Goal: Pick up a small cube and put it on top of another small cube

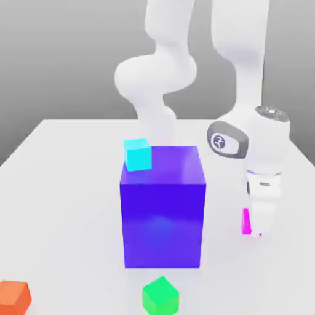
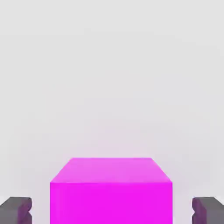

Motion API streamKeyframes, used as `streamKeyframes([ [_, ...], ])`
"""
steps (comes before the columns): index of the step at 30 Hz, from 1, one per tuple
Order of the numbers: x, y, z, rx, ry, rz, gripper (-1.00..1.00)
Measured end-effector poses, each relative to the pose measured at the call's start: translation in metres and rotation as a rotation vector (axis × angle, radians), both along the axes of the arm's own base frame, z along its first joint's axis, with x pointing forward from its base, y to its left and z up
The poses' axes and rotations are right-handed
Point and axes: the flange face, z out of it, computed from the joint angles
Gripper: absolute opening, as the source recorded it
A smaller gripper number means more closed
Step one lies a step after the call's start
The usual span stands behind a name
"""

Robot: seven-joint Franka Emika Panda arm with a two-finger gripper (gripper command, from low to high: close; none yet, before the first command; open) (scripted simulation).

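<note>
Straddles the magenta cube [image 2: 112,202] with 2 parted fingers [image 2: 15,211], not yet gripping, a gap showing on both sides between finger and cube. Looks light, stiff and hardly fragile, perhaps a little slick on smooth faces. Calls for an even pinch at mid-height on the 2 flat sides facing the fingers.

The big block [image 1: 162,221] stands as a tall obstacle mid-worktop [image 1: 74,203], a cyan cube [image 1: 137,154] on top. Bare worktop lies between it and the orange cube [image 1: 13,298]; the green cube [image 1: 160,296] sits in front.
</note>
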Motion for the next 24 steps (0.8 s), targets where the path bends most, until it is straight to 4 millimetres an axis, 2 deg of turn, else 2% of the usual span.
streamKeyframes([
  [4,0.000,0.000,0.000,-0.001,0.000,0.000,-1.00],
  [11,0.000,0.001,0.054,-0.002,-0.001,0.004,-1.00],
  [13,0.023,-0.009,0.064,-0.001,0.002,-0.063,-1.00],
  [15,0.066,-0.035,0.072,0.001,0.006,-0.191,-1.00],
  [19,0.146,-0.105,0.086,0.003,0.010,-0.438,-1.00],
  [24,0.218,-0.214,0.110,0.001,0.004,-0.710,-1.00],
])
